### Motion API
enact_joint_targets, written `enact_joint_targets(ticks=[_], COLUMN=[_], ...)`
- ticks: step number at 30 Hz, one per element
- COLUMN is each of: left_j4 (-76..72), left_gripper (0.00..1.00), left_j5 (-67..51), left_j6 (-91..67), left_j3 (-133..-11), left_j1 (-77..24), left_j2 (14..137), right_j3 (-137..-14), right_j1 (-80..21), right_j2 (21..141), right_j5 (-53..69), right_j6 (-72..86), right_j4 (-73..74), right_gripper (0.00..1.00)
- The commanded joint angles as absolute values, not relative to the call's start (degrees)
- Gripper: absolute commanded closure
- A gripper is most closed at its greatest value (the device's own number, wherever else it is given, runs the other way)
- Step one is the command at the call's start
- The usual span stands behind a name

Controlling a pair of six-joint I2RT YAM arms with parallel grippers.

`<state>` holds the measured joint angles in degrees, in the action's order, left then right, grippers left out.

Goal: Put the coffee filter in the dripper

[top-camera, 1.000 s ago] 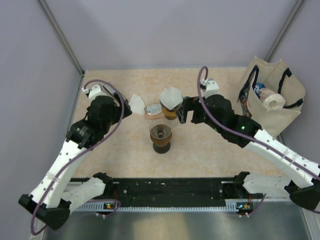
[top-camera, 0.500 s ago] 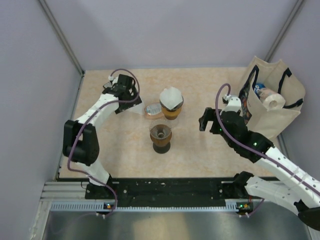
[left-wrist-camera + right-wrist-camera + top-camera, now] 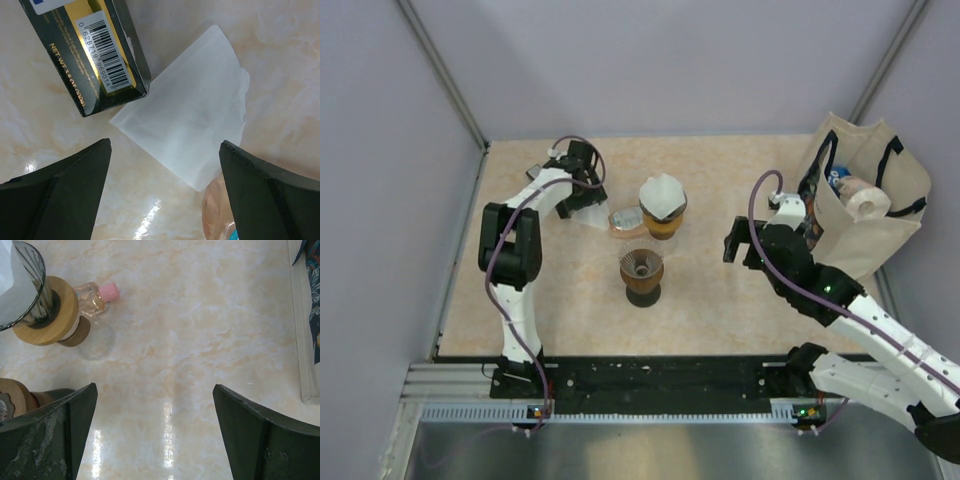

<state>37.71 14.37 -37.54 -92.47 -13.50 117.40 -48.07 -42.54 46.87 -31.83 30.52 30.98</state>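
A white paper filter (image 3: 663, 190) sits in a glass dripper with a wooden collar (image 3: 663, 218), which also shows in the right wrist view (image 3: 42, 310). A second white filter (image 3: 190, 117) lies flat on the table, and shows in the top view (image 3: 592, 213) too. A brown ridged dripper (image 3: 642, 272) stands in front of the glass one. My left gripper (image 3: 165, 200) is open and empty just above the flat filter, and it shows in the top view (image 3: 582, 192). My right gripper (image 3: 155, 440) is open and empty over bare table, right of the drippers (image 3: 735, 240).
A black and gold box (image 3: 95, 50) lies beside the flat filter. A small clear bottle with a pink cap (image 3: 97, 294) lies by the glass dripper. A canvas bag (image 3: 865, 205) with items stands at the back right. Grey walls enclose the table.
My right gripper has drawn back to the right, away from the glass dripper with the filter. My left arm has come down toward the table, over the flat filter.
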Motion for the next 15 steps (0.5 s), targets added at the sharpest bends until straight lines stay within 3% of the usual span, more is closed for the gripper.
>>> enact_joint_targets(ticks=[1,15], left_j4=[37.1,40.8], left_gripper=[0.07,0.36], left_j5=[13.7,12.2], left_j6=[-37.2,-36.9], left_j3=[-96.5,-99.8], left_j1=[-13.3,-12.8], left_j2=[120.2,127.6], right_j3=[-47.5,-46.2], right_j1=[-41.6,-41.3], right_j2=[46.6,46.3], right_j5=[-31.4,-29.8], right_j6=[30.8,29.5], right_j4=[29.8,27.7], right_gripper=[0.01,0.01])
